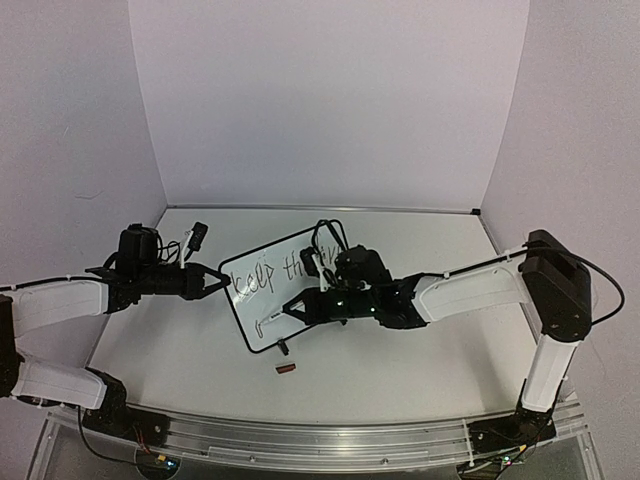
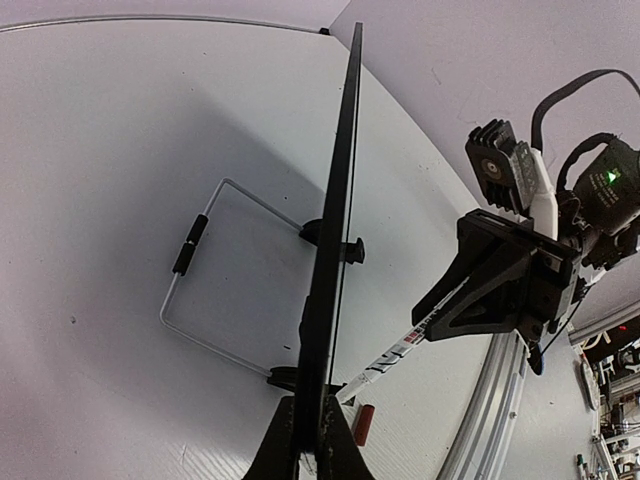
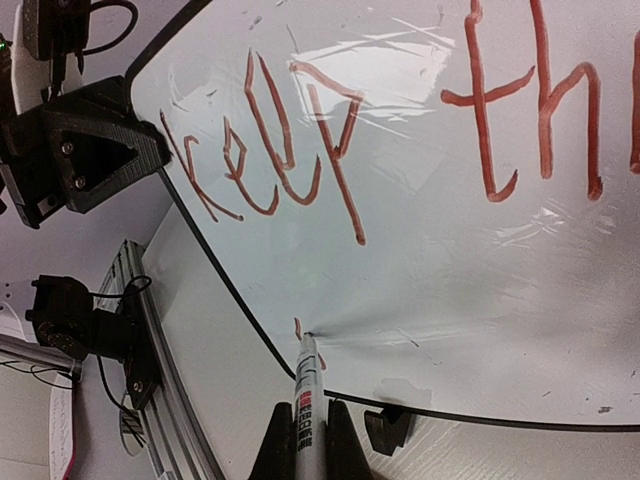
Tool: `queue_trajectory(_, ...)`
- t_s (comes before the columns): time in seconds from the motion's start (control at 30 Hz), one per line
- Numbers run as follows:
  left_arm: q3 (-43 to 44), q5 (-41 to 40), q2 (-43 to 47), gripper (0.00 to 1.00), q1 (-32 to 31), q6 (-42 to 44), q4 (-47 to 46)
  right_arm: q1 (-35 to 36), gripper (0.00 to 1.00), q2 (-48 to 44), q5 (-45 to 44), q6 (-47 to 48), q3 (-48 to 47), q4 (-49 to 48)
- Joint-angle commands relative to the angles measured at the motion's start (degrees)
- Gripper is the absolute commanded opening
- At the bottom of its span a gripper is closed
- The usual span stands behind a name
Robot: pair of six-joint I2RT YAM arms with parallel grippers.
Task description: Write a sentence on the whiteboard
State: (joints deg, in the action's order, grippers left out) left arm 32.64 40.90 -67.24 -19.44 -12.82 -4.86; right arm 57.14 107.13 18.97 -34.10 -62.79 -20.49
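Note:
The whiteboard (image 1: pixel 270 300) stands tilted on the table, and from the left wrist it shows edge-on (image 2: pixel 338 220). My left gripper (image 1: pixel 222 281) is shut on its left edge (image 2: pixel 312 440). The sentence (image 3: pixel 290 150) is in red marker; "keep th" shows, and the right arm hides what follows. My right gripper (image 1: pixel 300 308) is shut on a white marker (image 3: pixel 308 400). The marker's tip touches the whiteboard (image 3: pixel 450 300) low on the left, beside a short red stroke (image 3: pixel 298 328). The marker (image 2: pixel 395 360) slants down from the right gripper (image 2: pixel 500 290).
A red marker cap (image 1: pixel 286 369) lies on the table in front of the board, also seen as the cap (image 2: pixel 363 425). A wire stand (image 2: pixel 200 290) props the board from behind. A black foot (image 3: pixel 388 428) sits under the board's lower rim. A metal rail (image 1: pixel 300 440) runs along the near edge.

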Motion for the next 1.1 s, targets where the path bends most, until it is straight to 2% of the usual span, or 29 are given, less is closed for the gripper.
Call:
queue_trajectory(0.0, 1.91, -3.58, 0.32, 0.00, 0.43, 2.70, 0.58, -0.29, 0.00, -2.95, -2.06, -0.78, 1.89, -2.27)
queue_trajectory(0.73, 1.81, -3.52, 1.13, 0.00, 0.46, 2.54, 0.75, -0.27, 0.00, -3.03, -3.51, 0.45, 1.77, 2.38)
queue_trajectory(1.07, 1.72, -3.55, 1.36, 0.00, 0.44, 2.45, 0.75, -0.28, 0.00, -6.58, -4.99, 1.12, 1.62, 2.71)
